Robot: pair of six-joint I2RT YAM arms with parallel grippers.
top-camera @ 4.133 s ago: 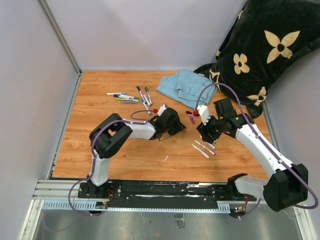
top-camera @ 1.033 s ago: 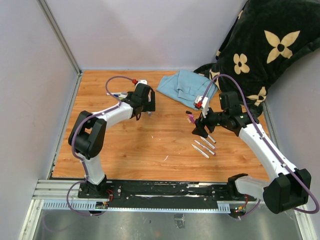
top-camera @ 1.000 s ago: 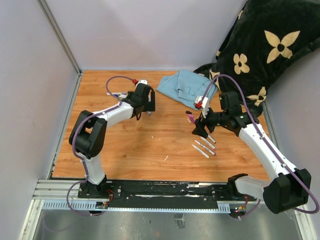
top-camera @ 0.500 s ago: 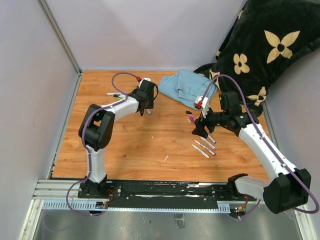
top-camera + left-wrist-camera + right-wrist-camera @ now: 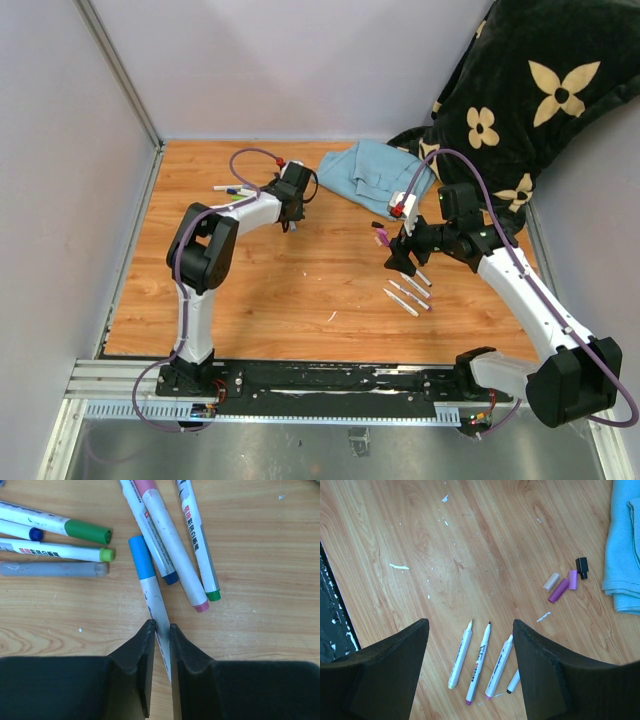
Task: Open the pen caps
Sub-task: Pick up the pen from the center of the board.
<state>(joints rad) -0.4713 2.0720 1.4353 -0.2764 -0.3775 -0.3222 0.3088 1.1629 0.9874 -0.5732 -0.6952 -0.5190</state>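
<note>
In the left wrist view my left gripper [image 5: 161, 628] is shut on the white barrel of a marker whose blue cap [image 5: 142, 557] points away from the jaws. Several more capped markers lie fanned around it, among them one with a green cap [image 5: 87, 531] and a pink-ended one [image 5: 170, 545]. From above, the left gripper [image 5: 290, 215] sits at the right edge of that pile [image 5: 240, 192]. My right gripper [image 5: 470, 625] hangs open over four uncapped markers [image 5: 479, 662]. Loose caps lie beyond it: beige [image 5: 551, 582], purple [image 5: 558, 590] and black [image 5: 582, 567].
A folded blue cloth [image 5: 370, 172] lies at the back of the wooden table [image 5: 300, 300]. A black flower-patterned cushion [image 5: 520, 100] fills the back right corner. Grey walls [image 5: 60, 180] close in the left and back sides.
The left arm reached further back into the marker pile and its jaws closed from slightly open onto the blue-capped marker's barrel. The right arm has stayed still over the last second.
</note>
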